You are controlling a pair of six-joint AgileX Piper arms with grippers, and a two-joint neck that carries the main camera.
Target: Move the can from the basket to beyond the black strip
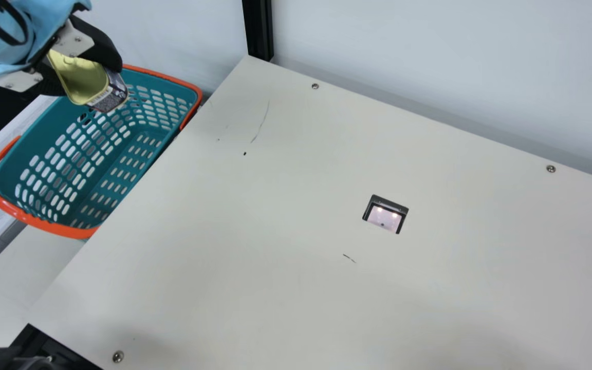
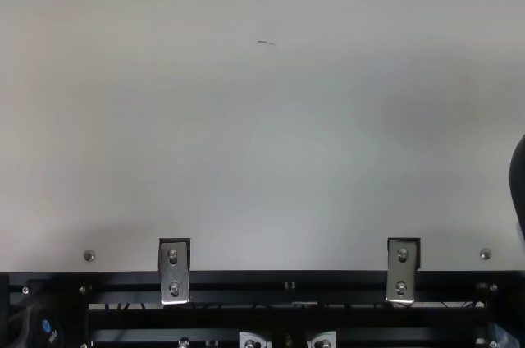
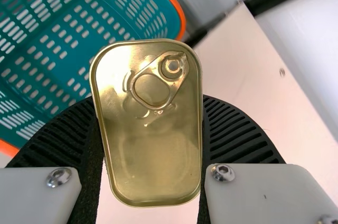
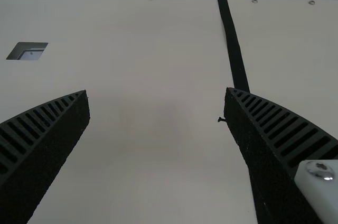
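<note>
At the main view's upper left my left gripper (image 1: 77, 74) is shut on the can (image 1: 86, 85), holding it over the far part of the teal basket (image 1: 65, 228). In the left wrist view the left gripper (image 3: 150, 129) has a ribbed finger on each side of the can (image 3: 158, 166), whose gold lid and pull ring face the camera; the basket (image 3: 58, 39) lies below. My right gripper (image 4: 157, 97) stands open with nothing between its fingers in the right wrist view. The black strip (image 4: 236, 55) runs along the table there, partly behind one finger.
The basket stands against the left edge of the cream table (image 1: 255, 257). A small square cutout (image 1: 386, 216) is set in the tabletop. A black post (image 1: 259, 31) rises at the table's far corner, beside the pale wall.
</note>
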